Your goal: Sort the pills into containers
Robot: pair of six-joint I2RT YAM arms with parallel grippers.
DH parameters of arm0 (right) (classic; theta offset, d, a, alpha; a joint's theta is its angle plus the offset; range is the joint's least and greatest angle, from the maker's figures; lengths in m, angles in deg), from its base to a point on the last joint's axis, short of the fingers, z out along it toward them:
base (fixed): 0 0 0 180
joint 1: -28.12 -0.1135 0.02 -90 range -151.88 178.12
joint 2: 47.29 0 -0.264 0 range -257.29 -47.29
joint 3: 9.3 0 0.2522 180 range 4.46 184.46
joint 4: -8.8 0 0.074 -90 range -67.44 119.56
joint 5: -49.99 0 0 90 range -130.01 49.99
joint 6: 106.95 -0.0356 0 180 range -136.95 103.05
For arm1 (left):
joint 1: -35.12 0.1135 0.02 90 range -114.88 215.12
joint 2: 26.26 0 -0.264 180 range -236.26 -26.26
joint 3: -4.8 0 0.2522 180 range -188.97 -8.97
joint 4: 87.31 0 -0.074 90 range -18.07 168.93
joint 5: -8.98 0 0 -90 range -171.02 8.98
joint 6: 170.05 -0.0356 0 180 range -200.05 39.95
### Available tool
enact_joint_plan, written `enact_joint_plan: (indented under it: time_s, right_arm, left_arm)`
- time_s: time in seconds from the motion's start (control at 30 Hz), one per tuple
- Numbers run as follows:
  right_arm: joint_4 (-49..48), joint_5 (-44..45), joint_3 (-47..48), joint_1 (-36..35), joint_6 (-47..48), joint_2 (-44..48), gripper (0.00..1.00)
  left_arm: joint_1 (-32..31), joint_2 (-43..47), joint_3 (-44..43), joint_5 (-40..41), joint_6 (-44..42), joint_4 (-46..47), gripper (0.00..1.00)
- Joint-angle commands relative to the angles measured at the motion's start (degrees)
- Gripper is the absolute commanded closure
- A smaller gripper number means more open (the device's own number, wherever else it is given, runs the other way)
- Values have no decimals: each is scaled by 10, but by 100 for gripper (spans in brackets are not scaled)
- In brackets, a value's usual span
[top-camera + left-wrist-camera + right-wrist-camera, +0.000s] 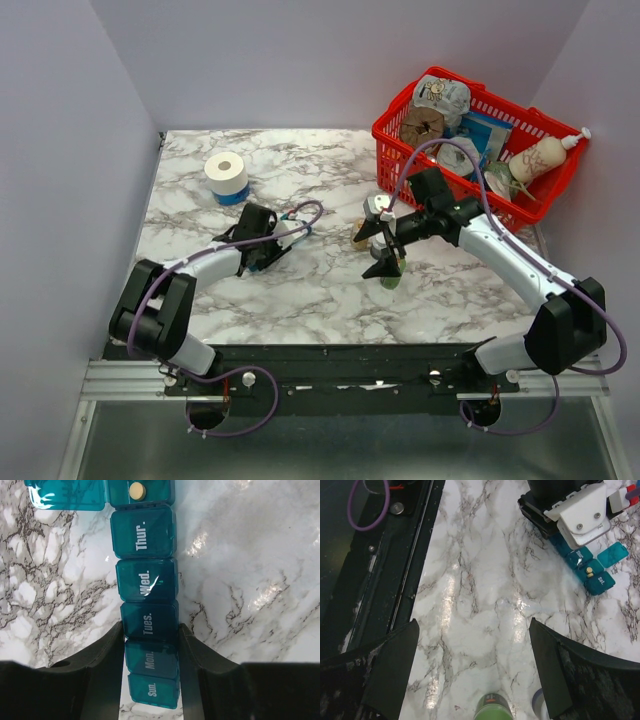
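The long, narrow teal-blue plastic pill organiser [147,605] lies flat on the white marble-patterned table [250,580], left of centre. The lids lettered Sun. to Thur. are closed; the next compartment is open, with two tan pills [136,490] inside. The left gripper [150,630] is clamped across the strip, one finger against each long side at the Tues. and Mon. cells. The right gripper [472,665], further right, gapes wide, holding nothing.

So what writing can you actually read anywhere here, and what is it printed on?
All on lids of the pill organiser:
"Sun."
"Mon."
"Tues."
"Wed."
"Thur."
The end lid in the right wrist view: too small to read.
Labels on items in the red basket: too small to read.
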Motion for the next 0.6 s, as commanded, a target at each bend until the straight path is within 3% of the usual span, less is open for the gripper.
enact_joint_plan:
  time_s: [0.0, 0.13, 0.23, 0.57]
  right_arm:
    - [-2, 0, -20, 2, 59, 17, 0]
    - [20, -7, -9, 2, 88, 5, 0]
    - [13, -1, 18, 2, 58, -14, 0]
    - [-39, -30, 158, 0, -209, -156, 2]
  left_arm:
    - [-8, 54, 35, -17, -17, -23, 100]
    - [-19, 102, 60, -61, -29, -30, 100]
    - [-32, 133, 71, -92, -32, -44, 100]
    - [-93, 242, 93, -164, -28, -88, 100]
